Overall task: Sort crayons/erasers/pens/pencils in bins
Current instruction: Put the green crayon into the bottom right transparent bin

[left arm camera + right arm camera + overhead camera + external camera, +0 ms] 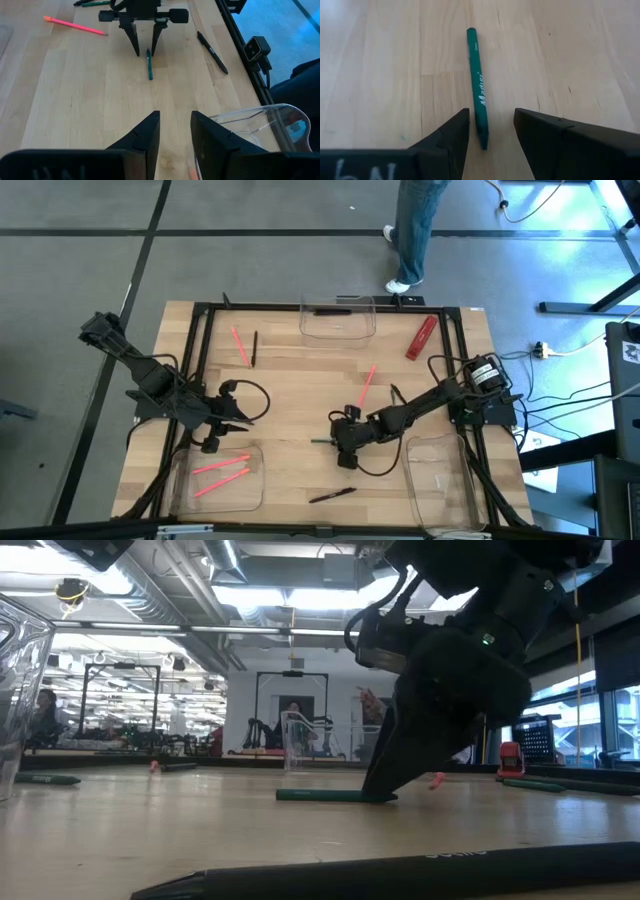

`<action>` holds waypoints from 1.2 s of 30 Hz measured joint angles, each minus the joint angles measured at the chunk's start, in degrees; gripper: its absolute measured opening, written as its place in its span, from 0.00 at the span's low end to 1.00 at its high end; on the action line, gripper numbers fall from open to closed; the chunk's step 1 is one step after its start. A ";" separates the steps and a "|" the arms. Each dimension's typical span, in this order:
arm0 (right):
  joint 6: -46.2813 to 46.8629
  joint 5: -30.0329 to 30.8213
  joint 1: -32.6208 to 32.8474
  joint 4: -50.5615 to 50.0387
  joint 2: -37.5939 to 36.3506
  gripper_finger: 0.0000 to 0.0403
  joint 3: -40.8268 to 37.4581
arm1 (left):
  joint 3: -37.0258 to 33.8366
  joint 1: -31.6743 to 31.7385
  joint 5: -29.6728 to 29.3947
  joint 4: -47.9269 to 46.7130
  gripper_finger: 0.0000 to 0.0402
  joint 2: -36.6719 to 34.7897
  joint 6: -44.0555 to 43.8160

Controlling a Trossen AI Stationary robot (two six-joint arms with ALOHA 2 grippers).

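A: Bright, even light on the pale wooden table top (290,395), seen from above, and only soft shadows under the arms.

B: Down low, white ceiling strip lights (300,595) glare hard, and the long black pen (420,870) up close smears into blur.

A: In the right wrist view, the slim green crayon (477,85) reads crisp, lettering sharp.

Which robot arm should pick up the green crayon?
The right one, probably. The right gripper already stands open over the green crayon, a finger on each side. The left gripper waits farther off.
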 joint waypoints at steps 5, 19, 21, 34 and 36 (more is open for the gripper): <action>5.72 -4.73 -1.83 -1.51 0.02 0.40 0.04 | 0.00 -0.01 0.00 0.00 0.25 0.00 0.00; 0.23 -9.34 -3.07 -22.44 0.73 0.40 11.46 | 0.00 -0.01 0.00 0.00 0.25 0.00 -0.02; -0.52 -8.28 -3.16 -26.83 0.76 0.40 14.09 | 0.00 0.00 0.00 0.00 0.25 0.00 0.00; -3.33 -6.79 -3.15 -30.60 3.41 0.40 21.84 | 0.00 -0.01 0.00 0.00 0.25 -0.02 0.00; -4.72 -7.30 -2.96 -31.06 5.60 0.40 23.02 | 0.00 -0.01 0.00 -0.01 0.25 0.00 0.00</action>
